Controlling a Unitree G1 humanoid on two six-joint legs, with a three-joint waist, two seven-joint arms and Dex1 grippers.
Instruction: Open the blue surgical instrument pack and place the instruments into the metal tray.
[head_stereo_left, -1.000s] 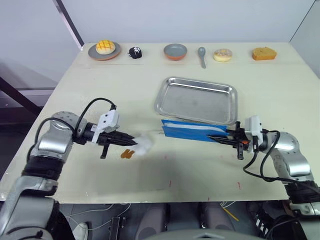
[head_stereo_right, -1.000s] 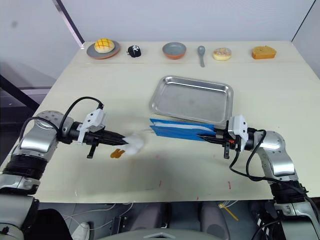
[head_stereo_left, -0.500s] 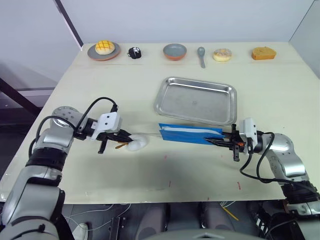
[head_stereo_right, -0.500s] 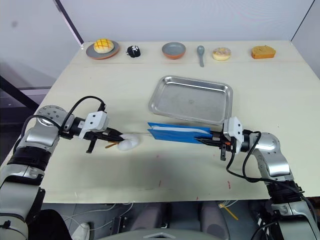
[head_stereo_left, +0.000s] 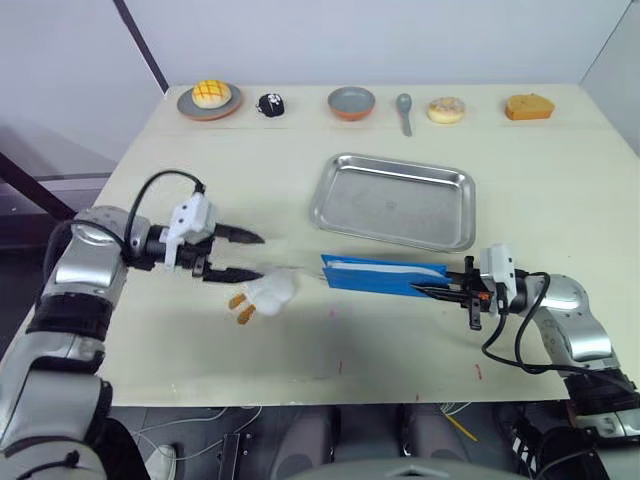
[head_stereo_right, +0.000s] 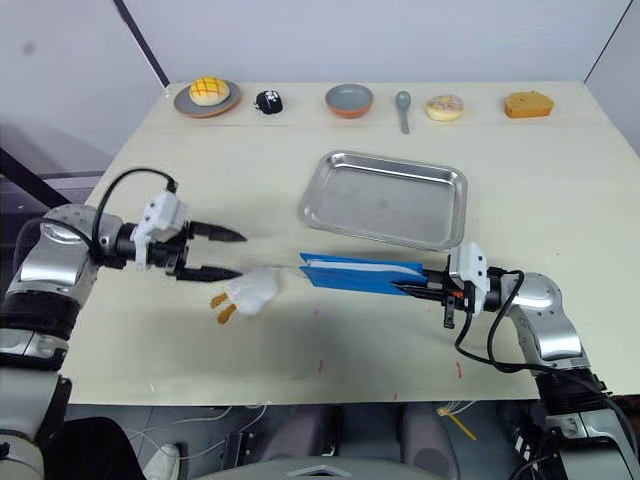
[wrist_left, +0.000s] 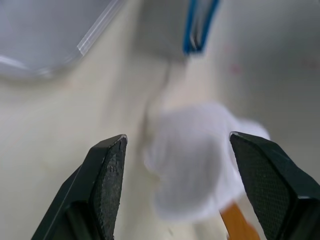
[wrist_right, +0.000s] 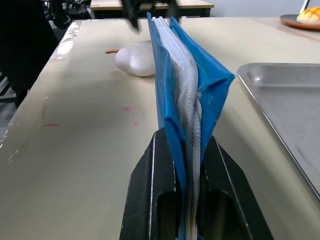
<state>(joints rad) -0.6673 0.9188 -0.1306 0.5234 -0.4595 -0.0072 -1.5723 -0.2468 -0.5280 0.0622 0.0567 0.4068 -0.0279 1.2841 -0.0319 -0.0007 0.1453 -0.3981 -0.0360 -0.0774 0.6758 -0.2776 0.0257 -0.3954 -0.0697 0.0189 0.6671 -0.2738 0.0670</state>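
Now that the left hand (head_stereo_left: 248, 256) has let go of the white toy figure (head_stereo_left: 268, 291) and gapes above it, the blue surgical instrument pack (head_stereo_left: 385, 274), pinched edgewise by the right hand (head_stereo_left: 436, 290), lies unopened just before the metal tray (head_stereo_left: 392, 201).

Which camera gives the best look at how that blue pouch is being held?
The right wrist view: the blue surgical instrument pack stands on edge, pinched between the jaws. Both eye views show its side by the metal tray; the left wrist view catches one blurred end.
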